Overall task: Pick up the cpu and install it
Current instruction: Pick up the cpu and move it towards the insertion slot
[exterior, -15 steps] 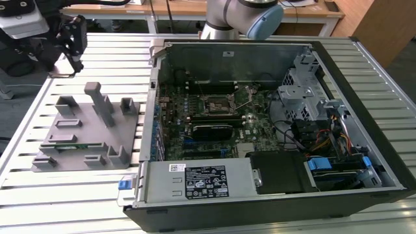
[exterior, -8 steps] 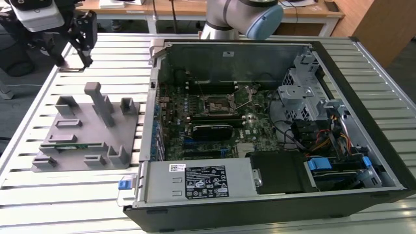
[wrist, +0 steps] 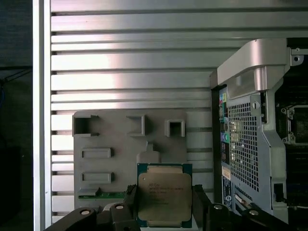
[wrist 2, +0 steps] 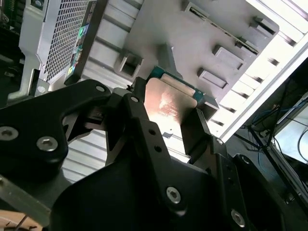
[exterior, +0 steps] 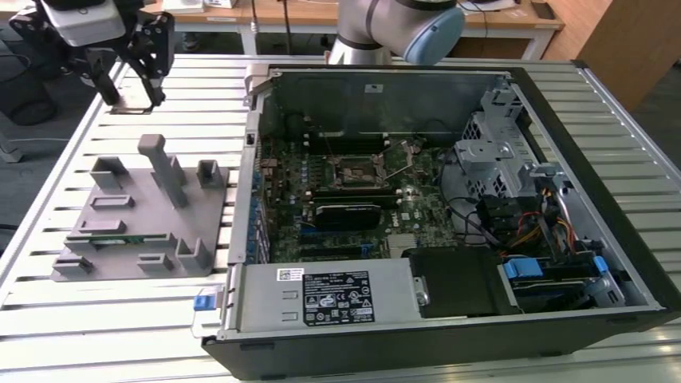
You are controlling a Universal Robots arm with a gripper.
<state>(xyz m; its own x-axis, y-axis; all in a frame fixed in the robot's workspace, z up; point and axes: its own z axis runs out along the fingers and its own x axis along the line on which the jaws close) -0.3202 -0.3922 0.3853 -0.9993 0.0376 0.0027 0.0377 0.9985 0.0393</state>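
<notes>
The cpu [wrist: 163, 188] has a pale satin metal top; the hand [wrist: 164, 199] is matt black.

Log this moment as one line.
stage: cpu held, not installed | jaws: shut on cpu | where: above slatted table near grey fixture, outside PC case

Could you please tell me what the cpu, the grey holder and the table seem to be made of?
The cpu: a pale metal lid with a dull shine, on a green board rim. The grey holder: matte, uniform grey, probably plastic, possibly printed. The table: silvery ribbed slats with a soft sheen, likely aluminium.
</notes>
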